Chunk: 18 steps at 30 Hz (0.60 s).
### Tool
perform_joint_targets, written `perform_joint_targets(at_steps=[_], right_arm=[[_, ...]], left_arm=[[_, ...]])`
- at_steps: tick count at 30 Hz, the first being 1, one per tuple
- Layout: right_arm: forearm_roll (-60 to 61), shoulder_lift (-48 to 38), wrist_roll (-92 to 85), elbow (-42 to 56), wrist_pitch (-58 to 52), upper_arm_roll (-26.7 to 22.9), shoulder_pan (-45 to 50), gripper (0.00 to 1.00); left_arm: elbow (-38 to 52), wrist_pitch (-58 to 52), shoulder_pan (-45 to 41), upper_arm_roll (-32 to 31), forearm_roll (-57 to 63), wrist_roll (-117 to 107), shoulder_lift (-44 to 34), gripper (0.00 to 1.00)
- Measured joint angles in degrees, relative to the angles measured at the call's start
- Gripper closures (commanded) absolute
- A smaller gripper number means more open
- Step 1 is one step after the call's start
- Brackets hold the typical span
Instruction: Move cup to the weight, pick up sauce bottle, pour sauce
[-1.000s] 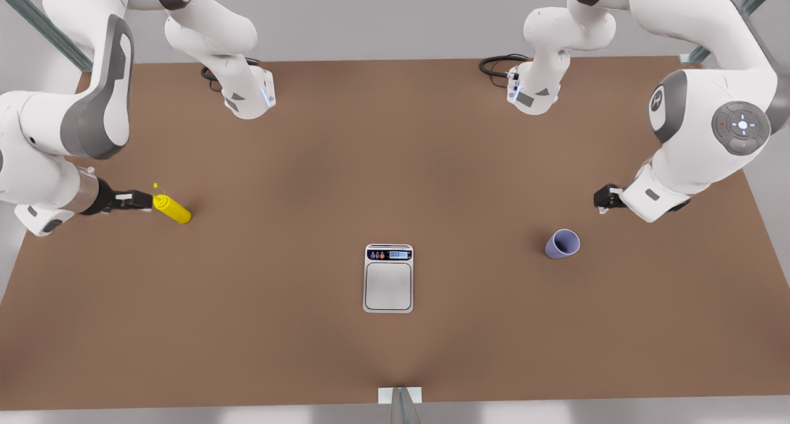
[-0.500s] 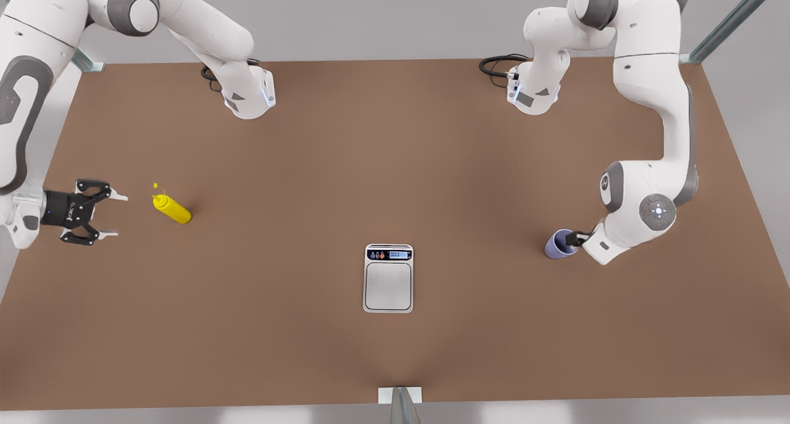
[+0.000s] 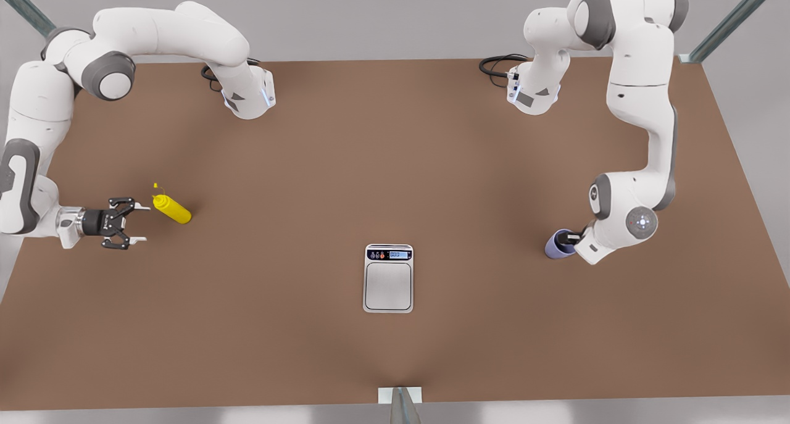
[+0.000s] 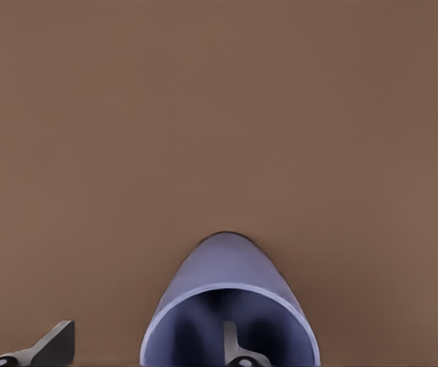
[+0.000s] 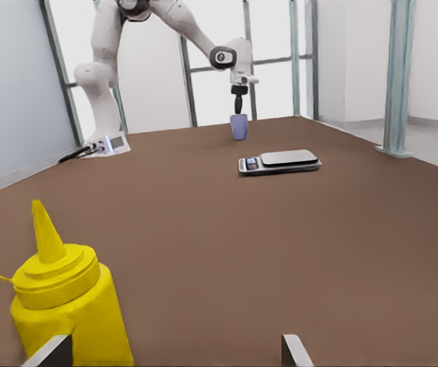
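The lavender cup [image 3: 557, 245] stands upright on the table at the front view's right. My left gripper [image 3: 573, 237] is at its rim, open: in the left wrist view one finger [image 4: 232, 345] is inside the cup [image 4: 226, 264] and the other finger [image 4: 53, 348] outside its wall. The yellow sauce bottle [image 3: 172, 208] stands at the front view's left. My right gripper [image 3: 137, 223] is open just short of it, with the bottle [image 5: 66, 306] close by one finger. The scale [image 3: 388, 279] lies at mid-table, its plate bare.
Both arm bases [image 3: 250, 97] and a black cable loop [image 3: 497, 65] sit along the far edge of the brown table [image 3: 395, 165]. A small bracket [image 3: 400, 396] is at the near edge. In the right wrist view, the scale [image 5: 280, 161] and the cup [image 5: 238, 126] stand far across the table.
The left gripper came down from above onto the cup's rim. The right gripper drew back from the bottle, opened, then came in again low beside it.
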Motion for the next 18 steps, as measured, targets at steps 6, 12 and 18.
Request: perform_joint_targets(at_steps=[6,12,18], right_arm=[[-5.43,1.42,-7.21,-1.90,-0.07,-0.02,-0.61,0.00],[-7.19,1.89,-10.66,-3.94,-0.07,0.00,0.01,0.00],[-6.94,1.96,-11.49,-5.35,-0.16,0.43,0.19,0.00]], left_arm=[[0.18,-0.01,-0.02,0.00,-3.30,-0.02,0.37,0.79],[0.34,-0.09,-0.02,0.00,-4.84,0.00,1.43,0.79],[3.34,-3.30,-0.28,-0.45,-3.16,-0.57,-0.17,0.79]])
